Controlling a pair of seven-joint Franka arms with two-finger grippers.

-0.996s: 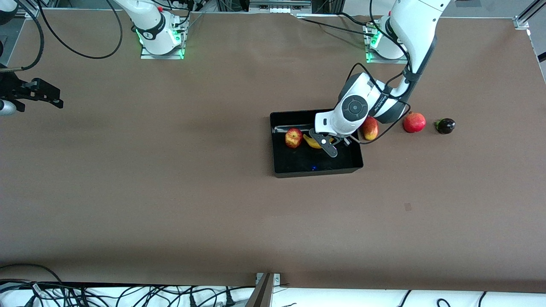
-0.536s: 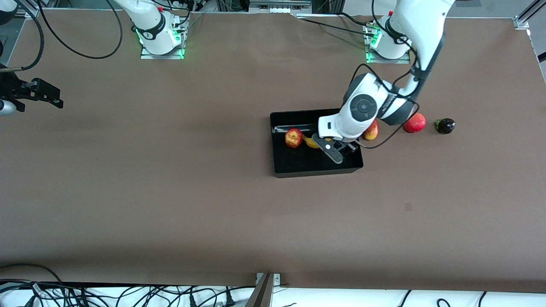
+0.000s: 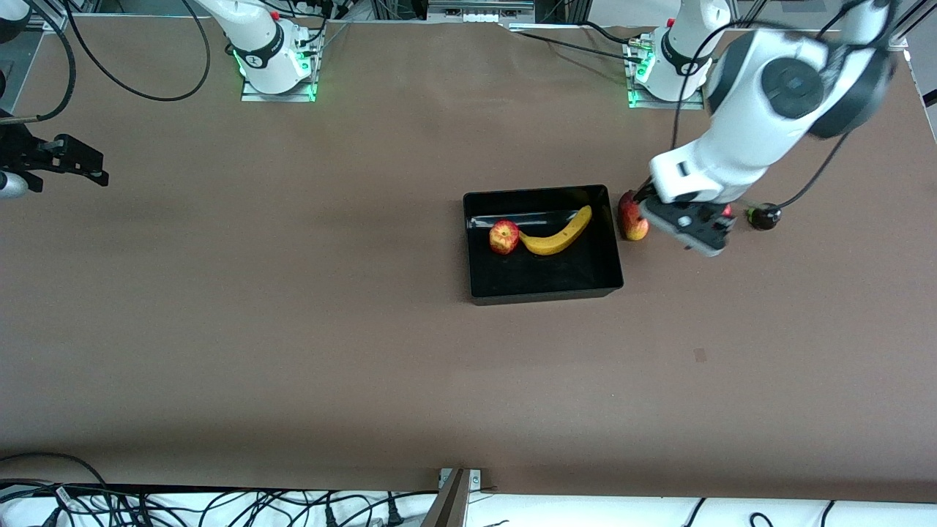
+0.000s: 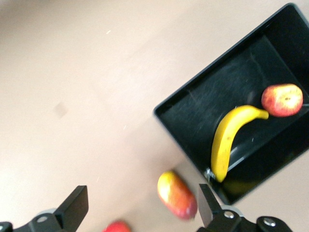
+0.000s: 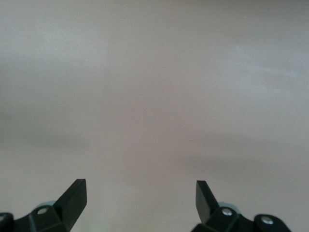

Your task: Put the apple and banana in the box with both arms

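Note:
The black box [image 3: 543, 296] sits mid-table. The apple [image 3: 504, 236] and the banana [image 3: 560, 233] lie in it side by side, touching; both also show in the left wrist view, the apple [image 4: 282, 100] and the banana [image 4: 227, 140] in the box [image 4: 193, 113]. My left gripper [image 3: 688, 227] is raised over the table beside the box, toward the left arm's end. It is open and empty [image 4: 141, 195]. My right gripper [image 3: 88, 165] waits at the right arm's end of the table, open and empty [image 5: 139, 187] over bare table.
An oval red-yellow fruit [image 3: 633, 218] lies just outside the box wall, under the left gripper [image 4: 177, 195]. A round red fruit [image 4: 117, 227] lies beside it, mostly hidden in the front view. A small dark fruit [image 3: 765, 216] lies farther toward the left arm's end.
My left gripper has risen out of the box and swung toward the left arm's end, leaving the banana lying in the box. The right arm has not moved.

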